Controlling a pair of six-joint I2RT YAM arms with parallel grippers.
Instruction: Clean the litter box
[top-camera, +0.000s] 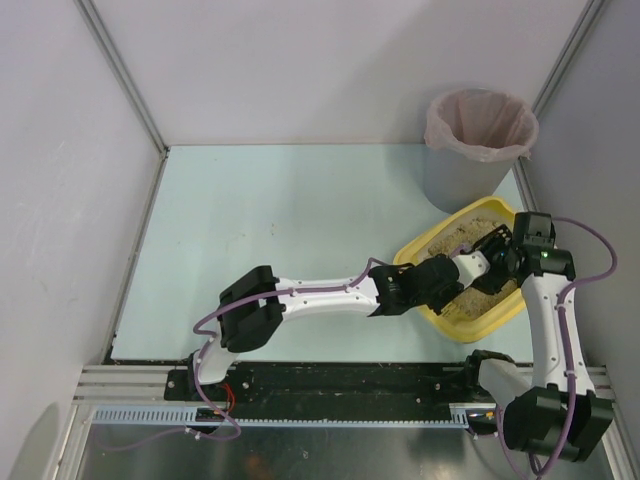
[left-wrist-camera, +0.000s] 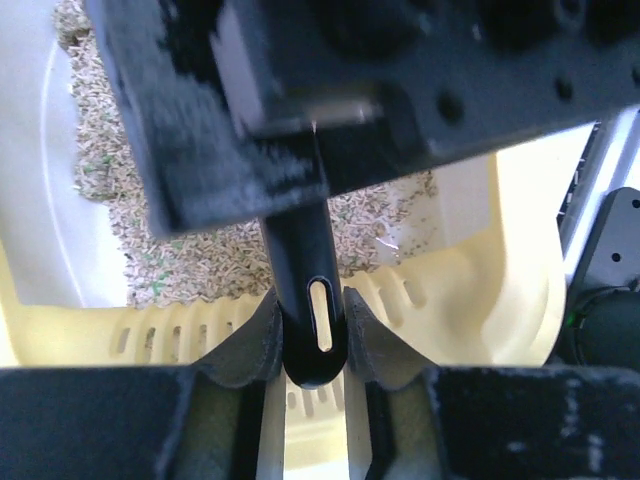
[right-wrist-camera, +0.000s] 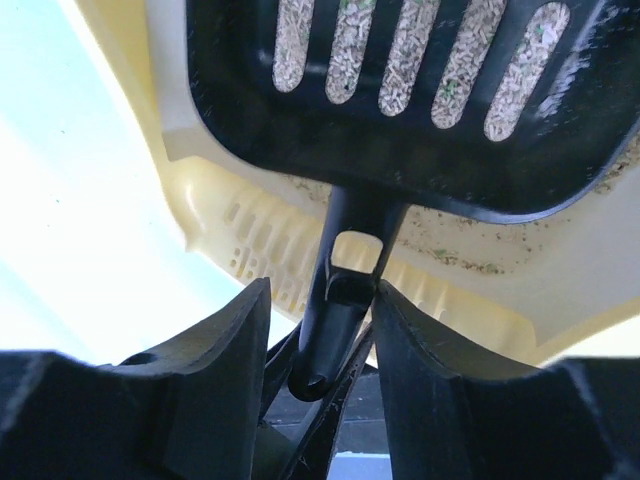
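The yellow litter box (top-camera: 424, 243) sits at the table's right, with beige litter (left-wrist-camera: 130, 220) inside. Both grippers meet over it. A black slotted scoop (right-wrist-camera: 400, 120) hangs above the litter. Its handle (left-wrist-camera: 310, 280) runs between the fingers of my left gripper (left-wrist-camera: 312, 330), which is shut on the handle's slotted end, both pads touching. My right gripper (right-wrist-camera: 322, 300) straddles the same handle nearer the scoop head; it is open, with a gap on the left side. In the top view the left gripper (top-camera: 455, 272) and right gripper (top-camera: 497, 252) hide most of the scoop.
A grey round bin with a pink bag liner (top-camera: 478, 140) stands just behind the litter box in the far right corner. White enclosure walls close off the table's sides and back. A black rail (top-camera: 340, 385) runs along the near edge.
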